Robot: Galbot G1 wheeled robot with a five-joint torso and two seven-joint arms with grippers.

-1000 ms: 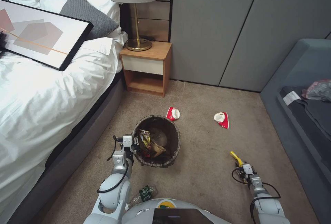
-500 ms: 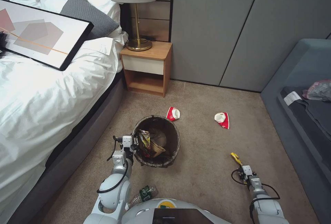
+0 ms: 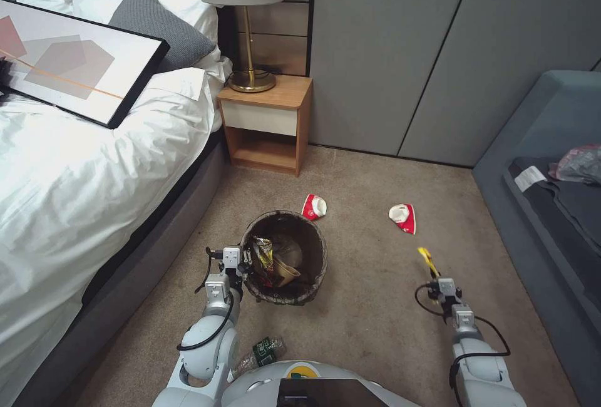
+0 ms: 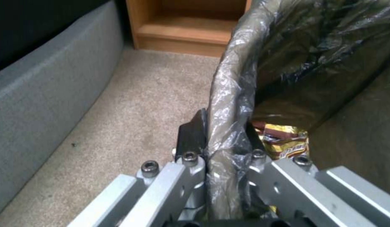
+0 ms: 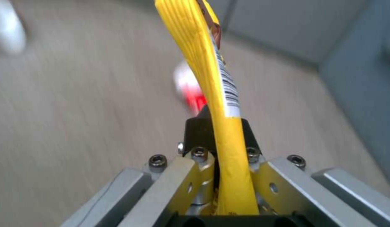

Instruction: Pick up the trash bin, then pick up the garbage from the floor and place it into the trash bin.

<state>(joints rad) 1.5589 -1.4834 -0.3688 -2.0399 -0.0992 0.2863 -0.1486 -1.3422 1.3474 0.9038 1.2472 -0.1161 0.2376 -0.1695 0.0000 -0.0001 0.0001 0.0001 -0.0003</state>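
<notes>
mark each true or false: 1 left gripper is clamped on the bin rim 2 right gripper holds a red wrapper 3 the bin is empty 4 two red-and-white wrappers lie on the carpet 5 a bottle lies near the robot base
1. True: the left gripper pinches the trash bin rim.
2. False: the right gripper holds a yellow wrapper.
3. False: litter lies inside.
4. True: one red-and-white wrapper by the bin, another farther right.
5. True: the bottle lies there.

No wording is legible anywhere. The yellow wrapper (image 5: 212, 72) carries a barcode whose digits are too small to make out. The snack packet (image 4: 283, 142) shows blurred lettering
</notes>
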